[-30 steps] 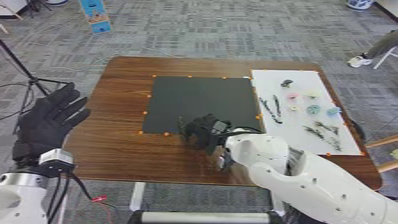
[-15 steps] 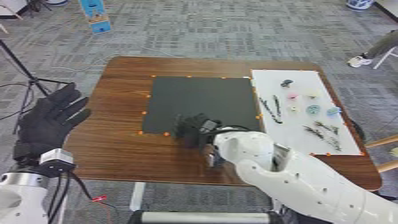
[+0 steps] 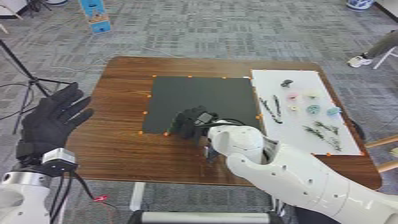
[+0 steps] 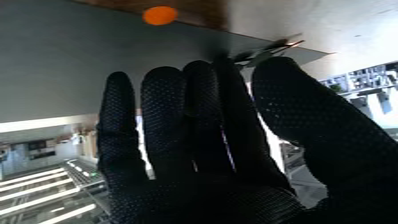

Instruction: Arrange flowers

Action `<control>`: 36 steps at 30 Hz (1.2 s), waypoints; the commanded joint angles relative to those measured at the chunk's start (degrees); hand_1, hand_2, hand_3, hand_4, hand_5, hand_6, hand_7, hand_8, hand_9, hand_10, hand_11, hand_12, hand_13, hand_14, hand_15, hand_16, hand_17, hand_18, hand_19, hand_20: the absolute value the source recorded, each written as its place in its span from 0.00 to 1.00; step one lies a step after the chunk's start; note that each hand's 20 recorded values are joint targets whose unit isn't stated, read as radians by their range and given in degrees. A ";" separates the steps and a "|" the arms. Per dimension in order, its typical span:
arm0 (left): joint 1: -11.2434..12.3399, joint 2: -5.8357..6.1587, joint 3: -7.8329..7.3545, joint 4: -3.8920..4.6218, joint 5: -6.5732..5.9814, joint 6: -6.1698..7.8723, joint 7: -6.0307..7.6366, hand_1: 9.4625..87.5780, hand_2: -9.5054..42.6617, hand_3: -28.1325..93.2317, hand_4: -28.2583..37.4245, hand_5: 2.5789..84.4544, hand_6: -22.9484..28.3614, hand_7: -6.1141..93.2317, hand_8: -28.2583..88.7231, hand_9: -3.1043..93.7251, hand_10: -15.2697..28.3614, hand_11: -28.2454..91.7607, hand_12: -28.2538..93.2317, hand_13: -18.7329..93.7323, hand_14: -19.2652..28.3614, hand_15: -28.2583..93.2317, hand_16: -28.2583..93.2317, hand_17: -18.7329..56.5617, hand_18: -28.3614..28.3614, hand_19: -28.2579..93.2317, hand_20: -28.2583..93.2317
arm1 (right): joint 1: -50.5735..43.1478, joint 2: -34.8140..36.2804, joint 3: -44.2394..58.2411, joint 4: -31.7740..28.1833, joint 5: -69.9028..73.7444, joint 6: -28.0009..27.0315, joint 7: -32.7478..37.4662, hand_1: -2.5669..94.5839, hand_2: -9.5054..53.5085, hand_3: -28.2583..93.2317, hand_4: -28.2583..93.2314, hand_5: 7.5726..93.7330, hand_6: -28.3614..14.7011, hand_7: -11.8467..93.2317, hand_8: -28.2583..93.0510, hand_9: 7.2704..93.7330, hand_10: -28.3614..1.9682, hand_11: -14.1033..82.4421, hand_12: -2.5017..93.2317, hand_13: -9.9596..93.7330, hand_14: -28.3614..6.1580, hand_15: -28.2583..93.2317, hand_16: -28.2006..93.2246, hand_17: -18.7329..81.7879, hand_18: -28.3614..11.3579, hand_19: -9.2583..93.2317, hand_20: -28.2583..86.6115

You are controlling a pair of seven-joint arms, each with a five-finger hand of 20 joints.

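Note:
My right hand (image 3: 188,122) is low over the near edge of the black sheet (image 3: 202,95), left of its middle. In the right wrist view, the right hand (image 4: 209,125) has long, fairly straight fingers, and its thumb and nearest finger pinch a small green sprig (image 4: 266,54) at their tips. On the white sheet (image 3: 266,82) lie dark twigs (image 3: 277,110), green sprigs (image 3: 314,132), a dark flower (image 3: 287,82), a pink flower (image 3: 292,96), a teal flower (image 3: 313,109) and a light blue flower (image 3: 333,111). My left hand (image 3: 53,120) is open beside the table's left edge.
Orange dots (image 3: 166,134) mark the borders of both sheets on the brown table (image 3: 115,150). A black stand (image 3: 34,77) rises at the far left, beyond the table. Wooden chair parts (image 3: 384,141) are at the right.
My right hand has shifted left along the black sheet's near edge and turned, with the green sprig moving along at its tips. The left hand has barely moved.

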 commanded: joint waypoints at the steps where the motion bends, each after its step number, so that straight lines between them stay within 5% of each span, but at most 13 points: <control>1: 0.73 -0.30 -0.01 -0.23 -0.22 -0.53 0.09 0.20 0.00 0.80 0.00 0.37 0.51 0.29 0.15 0.30 0.59 0.42 0.38 0.37 0.66 0.49 0.25 0.14 0.86 0.59 0.34 | 1.30 -0.63 -0.22 1.53 -1.33 -0.49 0.75 0.36 0.10 1.00 0.16 0.46 0.56 0.32 0.14 0.40 0.46 0.68 0.62 0.49 0.39 0.85 0.58 0.33 0.18 0.72 0.53; 14: -0.74 0.12 1.27 0.34 -0.20 -0.63 -0.41 0.20 0.00 0.81 0.00 0.37 0.51 0.29 0.15 0.30 0.59 0.43 0.38 0.37 0.66 0.49 0.25 0.14 0.86 0.59 0.34 | 3.40 -5.04 -1.14 5.07 -1.11 -0.23 2.11 0.35 0.12 1.00 0.16 0.46 0.55 0.31 0.14 0.40 0.46 0.68 0.61 0.49 0.38 0.85 0.58 0.33 0.18 0.72 0.54; 25: 0.13 -0.32 0.59 0.02 -0.24 -0.49 -0.55 0.20 0.00 0.80 0.00 0.38 0.51 0.28 0.15 0.30 0.59 0.42 0.38 0.37 0.66 0.49 0.25 0.14 0.86 0.59 0.34 | 0.28 -1.19 3.15 3.03 -0.38 -1.17 3.66 0.35 0.13 1.00 0.15 0.46 0.55 0.31 0.14 0.40 0.45 0.68 0.61 0.49 0.38 0.85 0.57 0.33 0.18 0.72 0.54; 29: -0.01 -0.41 0.57 -0.02 -0.18 -0.58 -0.67 0.20 0.00 0.81 0.00 0.38 0.51 0.28 0.15 0.30 0.59 0.42 0.38 0.37 0.66 0.49 0.25 0.13 0.86 0.59 0.34 | -2.55 2.36 7.54 0.16 -1.22 -0.46 4.79 0.31 0.09 0.98 0.10 0.46 0.54 0.31 0.15 0.38 0.40 0.75 0.53 0.49 0.36 0.87 0.52 0.33 0.18 0.72 0.54; 33: 0.23 -0.53 0.32 -0.18 0.24 -0.67 -0.65 0.20 0.00 0.80 0.00 0.38 0.51 0.28 0.15 0.30 0.59 0.42 0.38 0.37 0.66 0.49 0.25 0.13 0.86 0.59 0.34 | -5.50 7.55 12.30 -1.39 -0.82 4.72 7.03 0.30 0.02 0.94 0.05 0.46 0.53 0.30 0.15 0.38 0.39 0.75 0.52 0.49 0.36 0.87 0.52 0.33 0.18 0.73 0.54; 36: 0.84 -0.78 0.06 -0.49 0.25 -0.66 -0.49 0.20 0.00 0.81 0.00 0.38 0.51 0.29 0.15 0.30 0.60 0.42 0.38 0.37 0.66 0.49 0.25 0.13 0.86 0.59 0.34 | -7.52 11.74 14.64 -0.82 -0.56 13.99 9.39 0.29 0.00 0.93 0.02 0.46 0.53 0.30 0.15 0.38 0.39 0.75 0.52 0.49 0.36 0.87 0.52 0.33 0.18 0.73 0.54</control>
